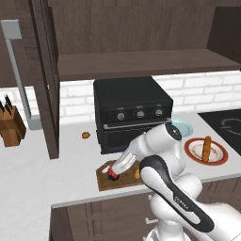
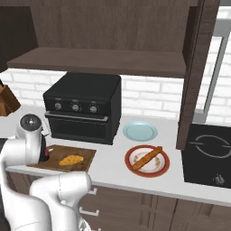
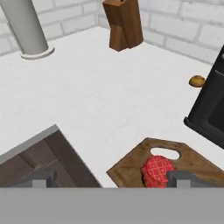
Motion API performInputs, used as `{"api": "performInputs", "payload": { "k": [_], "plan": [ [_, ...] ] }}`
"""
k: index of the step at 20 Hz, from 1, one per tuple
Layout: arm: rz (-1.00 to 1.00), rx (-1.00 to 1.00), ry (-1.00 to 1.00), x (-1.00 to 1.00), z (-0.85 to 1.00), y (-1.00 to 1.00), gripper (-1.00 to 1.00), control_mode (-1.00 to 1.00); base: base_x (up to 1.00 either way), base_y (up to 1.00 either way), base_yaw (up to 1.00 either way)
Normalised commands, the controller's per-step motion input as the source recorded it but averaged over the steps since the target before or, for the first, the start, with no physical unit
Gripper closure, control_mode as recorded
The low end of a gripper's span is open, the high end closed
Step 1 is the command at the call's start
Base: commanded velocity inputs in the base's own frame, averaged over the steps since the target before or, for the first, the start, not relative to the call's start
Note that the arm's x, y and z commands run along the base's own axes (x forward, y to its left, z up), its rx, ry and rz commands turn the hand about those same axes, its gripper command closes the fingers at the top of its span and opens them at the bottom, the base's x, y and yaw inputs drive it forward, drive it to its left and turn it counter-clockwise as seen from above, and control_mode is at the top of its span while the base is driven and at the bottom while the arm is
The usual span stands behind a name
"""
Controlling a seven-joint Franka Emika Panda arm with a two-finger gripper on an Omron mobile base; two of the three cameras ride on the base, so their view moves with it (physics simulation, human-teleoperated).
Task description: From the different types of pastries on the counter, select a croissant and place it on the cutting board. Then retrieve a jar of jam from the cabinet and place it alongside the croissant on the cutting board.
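End effector [image 1: 114, 172] released, jaws wide, w/ jam jar [image 3: 157, 169] just below, upright on cutting board [image 3: 131, 164]; croissant [image 2: 71, 159] beside it.

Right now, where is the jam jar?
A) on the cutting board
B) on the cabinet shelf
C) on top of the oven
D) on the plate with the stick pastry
A: the jar of jam stands on the cutting board beside its handle hole, between the open gripper fingers.
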Motion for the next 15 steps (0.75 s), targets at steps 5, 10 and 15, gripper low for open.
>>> {"api": "performInputs", "payload": {
  "k": [5,10,15],
  "plan": [
    [0.00,0.03,-0.01,-0.54,1.00,-0.07,-1.00,-1.00,0.00,0.00,0.00],
    [0.00,-0.01,0.00,-0.21,1.00,0.00,-1.00,-1.00,0.00,0.00,0.00],
    [0.03,-0.08,0.00,-0.39,1.00,0.00,-1.00,-1.00,0.00,0.00,0.00]
  ]
}}
